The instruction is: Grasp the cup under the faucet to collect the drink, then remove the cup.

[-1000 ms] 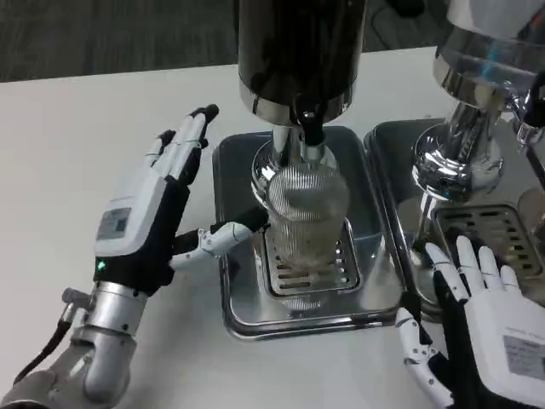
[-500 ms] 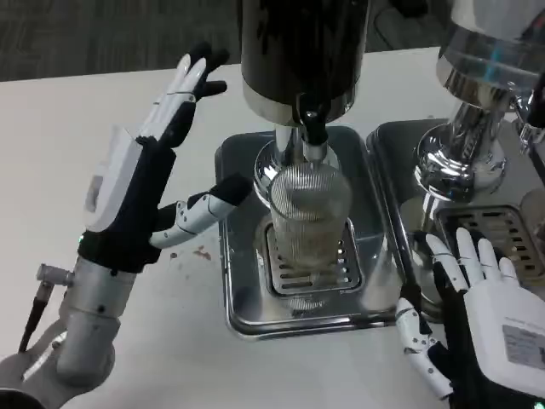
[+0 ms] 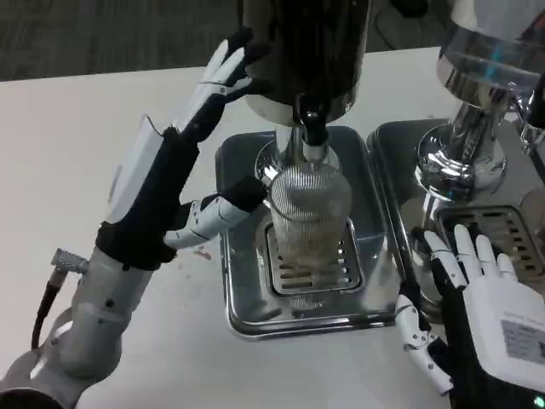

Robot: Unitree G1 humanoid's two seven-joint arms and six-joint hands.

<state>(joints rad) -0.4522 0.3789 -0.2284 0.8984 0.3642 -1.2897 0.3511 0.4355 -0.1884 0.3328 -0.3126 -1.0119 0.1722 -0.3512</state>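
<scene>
A ribbed clear cup (image 3: 308, 213) stands upright on the drip grate of a steel tray (image 3: 244, 300), right under the black faucet (image 3: 313, 136) of a dark drink dispenser (image 3: 302, 43). My left hand (image 3: 162, 179) is raised to the left of the cup, fingers apart and stretched up, their tips at the dispenser's lower rim. Its thumb (image 3: 223, 207) points at the cup's left side; I cannot tell if it touches. It holds nothing. My right hand (image 3: 485, 315) lies open at the lower right, fingers spread.
A second, chrome dispenser (image 3: 473, 111) with its own tray and grate (image 3: 498, 228) stands at the right, just beyond my right hand's fingertips. The white table (image 3: 77, 136) lies bare to the left. A few small stains mark the table beside the left tray.
My left hand has risen and swung right, its fingertips going from beside the tray up to the dispenser's rim. The thumb stays near the cup. The right hand has barely moved.
</scene>
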